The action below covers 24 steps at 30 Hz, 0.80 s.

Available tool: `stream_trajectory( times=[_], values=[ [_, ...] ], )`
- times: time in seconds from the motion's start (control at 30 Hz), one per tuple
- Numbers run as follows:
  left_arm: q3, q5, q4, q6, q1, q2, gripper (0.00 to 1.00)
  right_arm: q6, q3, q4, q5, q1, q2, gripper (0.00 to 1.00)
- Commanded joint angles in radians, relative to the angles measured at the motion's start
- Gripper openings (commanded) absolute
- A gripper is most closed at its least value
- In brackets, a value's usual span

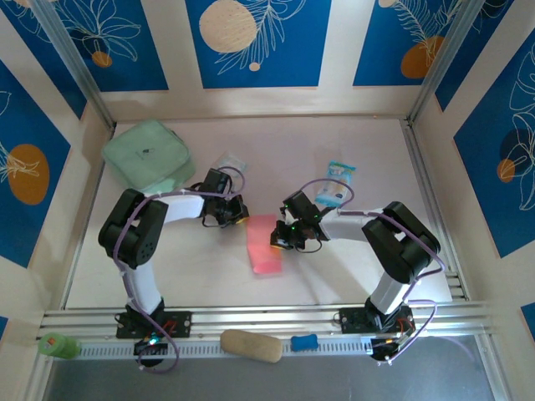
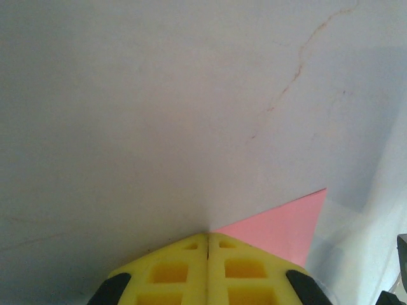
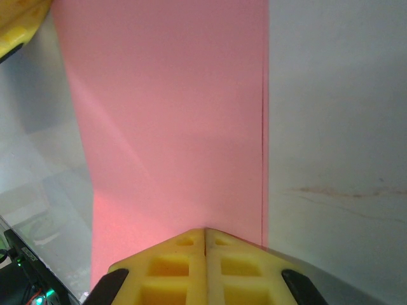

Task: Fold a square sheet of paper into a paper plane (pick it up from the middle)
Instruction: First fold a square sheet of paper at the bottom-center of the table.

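Top view is bright and even with diffuse overhead light, soft faint shadows on the table (image 1: 351, 150), slight haze and mild bending at the edges. Left wrist view is dimmer, greyish, darker at lower left, with the left gripper (image 2: 208, 237) blurred near the lens. Right wrist view: paper (image 3: 172, 114) is softly lit, shadow bands at left, pink glow by the blurred right gripper (image 3: 205, 232).

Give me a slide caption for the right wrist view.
Right gripper, shut, resting on the pink paper lying on the white table.
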Motion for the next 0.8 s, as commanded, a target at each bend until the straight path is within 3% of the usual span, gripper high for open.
stream_trajectory(
  times=[0.0,0.3,0.57,0.77],
  values=[
    [0.019,-0.148,-0.029,-0.029,0.048,0.037,0.0,0.007,-0.051,-0.158,0.039,0.003,0.027,0.0],
    [0.057,-0.157,-0.102,-0.013,0.048,0.016,0.0,0.01,-0.052,-0.152,0.039,0.006,0.026,0.0],
    [-0.013,-0.067,-0.071,0.005,0.019,-0.127,0.0,0.019,-0.046,-0.147,0.043,0.012,0.024,0.0],
    [-0.157,0.055,0.03,-0.008,-0.07,-0.248,0.0,0.023,-0.043,-0.153,0.048,0.017,0.021,0.0]
  ],
)
